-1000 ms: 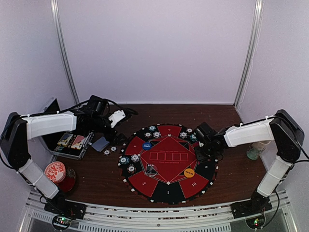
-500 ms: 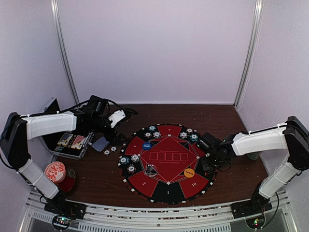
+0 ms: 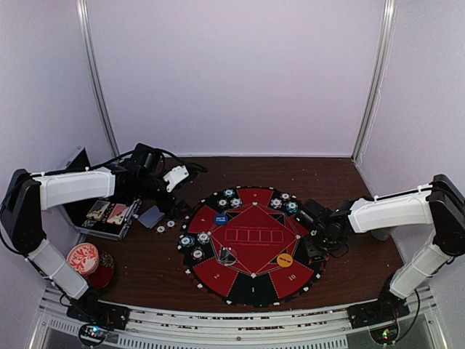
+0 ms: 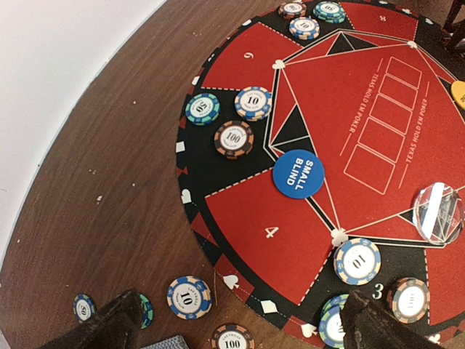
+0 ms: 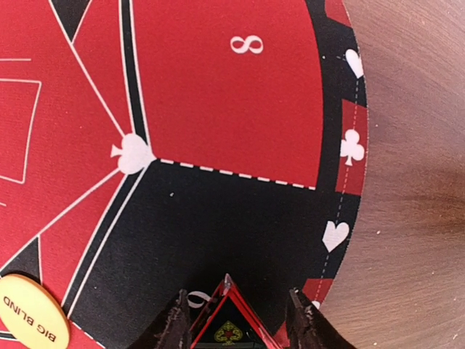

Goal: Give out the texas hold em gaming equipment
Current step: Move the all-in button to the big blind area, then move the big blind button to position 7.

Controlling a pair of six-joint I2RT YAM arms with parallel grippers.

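right wrist view: right gripper (image 5: 237,302) low over the mat (image 5: 232,109), clamped on a red-edged card (image 5: 229,331).

Mat (image 3: 254,247) centre w/ its five card boxes is bare and open from above. Red wedge 8 (image 5: 225,87) is bare too, as is the table (image 5: 414,182) just right of the rim. In the way:
- chip cluster (image 4: 234,120) on the left wedges
- far-rim chips (image 3: 229,196)
- blue button (image 4: 298,174)
- orange button (image 5: 29,314)
- clear piece (image 4: 439,212) (near-left part of mat)

R gripper (image 5: 237,298), pinching a red-edged piece (image 5: 229,331), hangs low over the black wedge beside 8. L side is tight: loose chips (image 4: 189,297), cards (image 3: 151,216), case (image 3: 109,212). Cup (image 3: 381,230) sits behind the R arm.
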